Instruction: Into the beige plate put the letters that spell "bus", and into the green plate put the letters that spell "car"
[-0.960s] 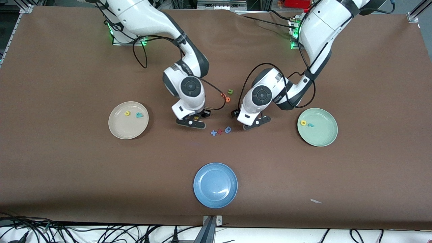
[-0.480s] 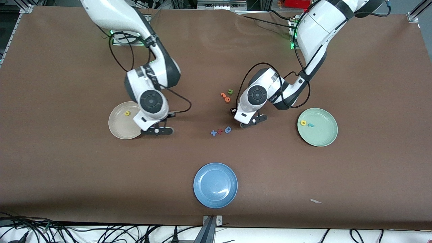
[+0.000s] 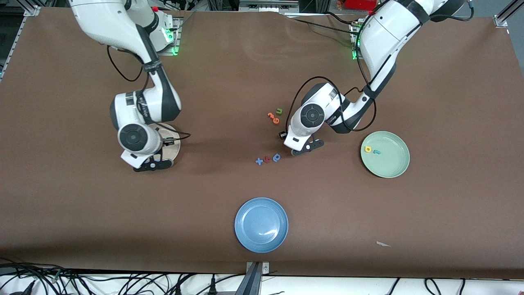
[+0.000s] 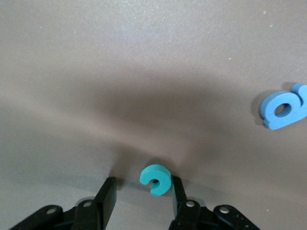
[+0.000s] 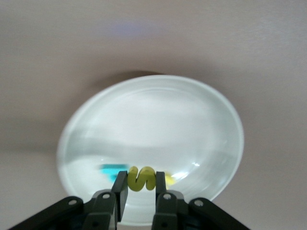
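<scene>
- The right gripper hangs over the round, shallow cream-beige plate at the right arm's end of the table, its fingers clamped on the yellow foam letter s, which stands upright between the pads.
- Under it, in the beige plate (washed out almost white in the right wrist view), lie a teal foam letter and a second yellow foam letter, mostly hidden by a finger.
- The left gripper is down at the brown table cover near the middle, its jaws apart and straddling the teal foam letter c; one finger touches the c, and the other finger stands clear of it.
- The c lies flat on the cover, near the blue foam letter a.
- The round pale sage-green plate, toward the left arm's end, holds the yellow foam letter a and the small teal foam letter r, side by side.
- A round blue plate sits nearer the front camera.
</scene>
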`<state>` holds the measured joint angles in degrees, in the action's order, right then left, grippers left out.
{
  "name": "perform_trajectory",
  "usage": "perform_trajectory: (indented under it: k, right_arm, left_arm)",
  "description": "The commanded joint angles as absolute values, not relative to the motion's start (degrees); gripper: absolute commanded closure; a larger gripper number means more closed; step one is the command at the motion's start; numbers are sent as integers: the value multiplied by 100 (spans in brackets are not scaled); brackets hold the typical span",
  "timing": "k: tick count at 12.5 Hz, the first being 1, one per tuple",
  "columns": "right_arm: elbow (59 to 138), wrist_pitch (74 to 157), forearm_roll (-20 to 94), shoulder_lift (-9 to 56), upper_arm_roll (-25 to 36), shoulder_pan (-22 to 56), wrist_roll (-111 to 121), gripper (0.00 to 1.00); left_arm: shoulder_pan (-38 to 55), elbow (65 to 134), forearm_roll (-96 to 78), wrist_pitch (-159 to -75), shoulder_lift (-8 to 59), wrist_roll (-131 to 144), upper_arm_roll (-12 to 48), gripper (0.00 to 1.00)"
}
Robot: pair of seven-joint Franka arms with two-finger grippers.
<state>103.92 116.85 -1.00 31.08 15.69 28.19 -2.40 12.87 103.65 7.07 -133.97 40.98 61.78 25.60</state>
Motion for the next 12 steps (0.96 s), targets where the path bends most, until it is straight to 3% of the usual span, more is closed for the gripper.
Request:
perform_trajectory:
  k: [1, 2, 4, 6, 8, 12]
  right_arm:
    - [10486, 11839, 61, 3111, 1503, 2610, 79, 26]
    - [10442, 11787, 70, 3111, 1494, 2628, 36, 0]
    - [10398, 11725, 70, 3050, 1477, 2628, 35, 0]
    - [10074, 11367, 70, 3041, 1477, 2637, 61, 0]
    - [9548, 10447, 70, 2953, 1468, 2646, 44, 0]
    - [8966, 9134, 88, 2120, 1485, 2646, 132, 0]
  left_arm:
    - [1345, 10283, 853, -13632, 4192, 6346, 2470, 46]
    - [1345, 10283, 853, -13632, 4192, 6346, 2470, 46]
    - [1345, 10283, 853, -13632, 4201, 6346, 2470, 47]
    - [1353, 10309, 853, -13632, 4201, 6389, 2470, 58]
    - [1424, 10310, 853, -13623, 4201, 6495, 2461, 67]
    - [1415, 10301, 861, -13623, 4192, 6469, 2435, 97]
